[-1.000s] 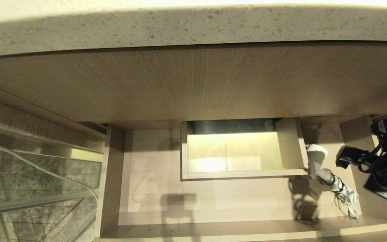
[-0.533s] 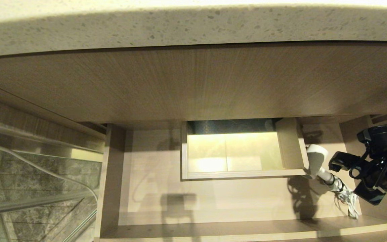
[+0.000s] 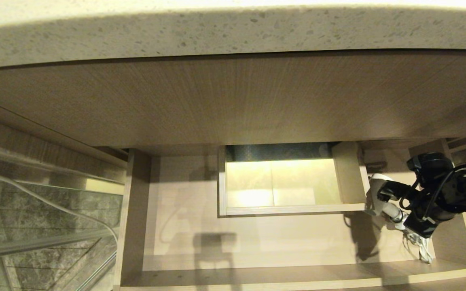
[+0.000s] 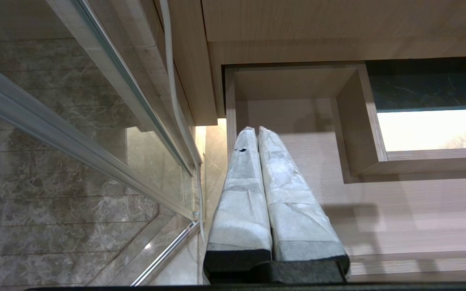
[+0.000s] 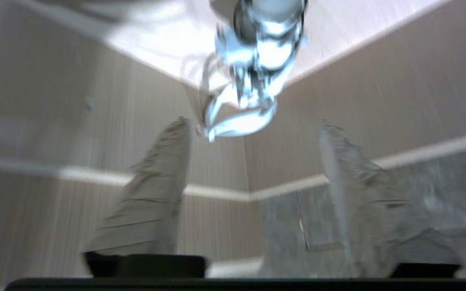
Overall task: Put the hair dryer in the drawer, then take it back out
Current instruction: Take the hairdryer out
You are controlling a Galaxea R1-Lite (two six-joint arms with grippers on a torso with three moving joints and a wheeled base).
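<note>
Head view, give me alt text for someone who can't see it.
The right gripper, jaws open, hangs over the white hair dryer lying at the right end of an open wood-grain drawer. A boxed cut-out sits mid-drawer, under a speckled stone countertop.

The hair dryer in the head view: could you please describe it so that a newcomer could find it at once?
Below the speckled stone countertop, a wide, shallow, pale wood-grain drawer stands open. Toward its right end, just right of the boxed cut-out in its middle, lies the small white hair dryer, with the right claw over it. It is the only white, rounded thing there, trailing a bundled pale cord.
</note>
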